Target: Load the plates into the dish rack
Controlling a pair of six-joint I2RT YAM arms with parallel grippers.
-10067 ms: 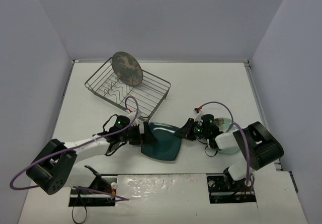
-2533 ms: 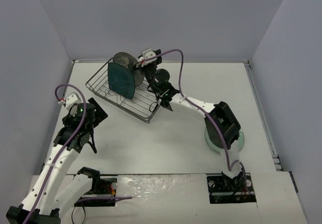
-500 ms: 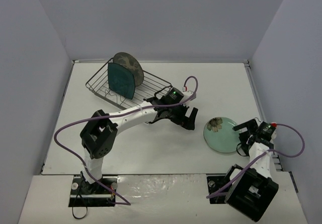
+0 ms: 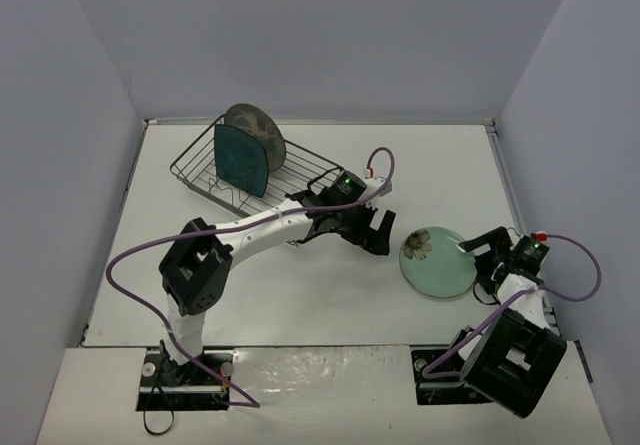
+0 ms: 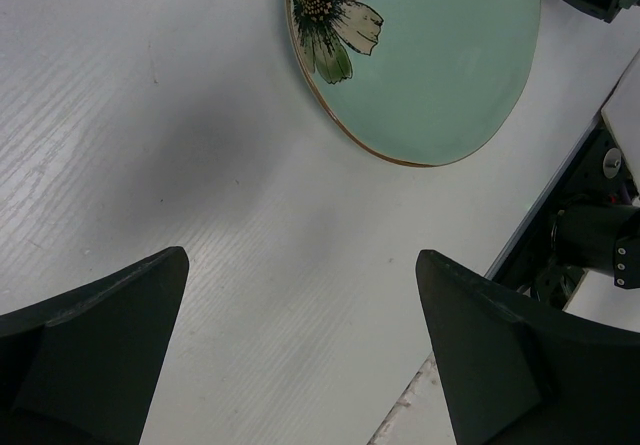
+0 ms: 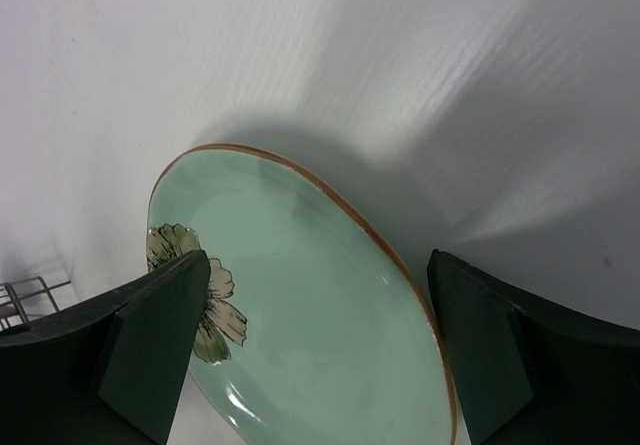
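The dish rack (image 4: 312, 168) stands at the back left with two plates upright in it: the round grey-brown one (image 4: 258, 127) and, in front, the square teal one (image 4: 240, 160). The mint-green plate (image 4: 437, 262) with the flower mark lies at the right and looks tipped, with a shadow under it. My right gripper (image 4: 480, 255) is at its right edge. In the right wrist view that gripper (image 6: 318, 257) is open, with the plate (image 6: 330, 345) and its rim between the fingers. My left gripper (image 4: 378, 233) hangs open over bare table (image 5: 300, 215), just left of the plate (image 5: 430, 65).
The white table (image 4: 300, 295) is walled by grey panels at the back and both sides. The left arm stretches across the middle from its base at the near left. A black strip and arm base run along the table's near right edge (image 5: 590, 235).
The teal plate went from the table into the rack. In the last half second my right gripper reached the mint plate's right edge, and the plate shifted slightly left and tipped.
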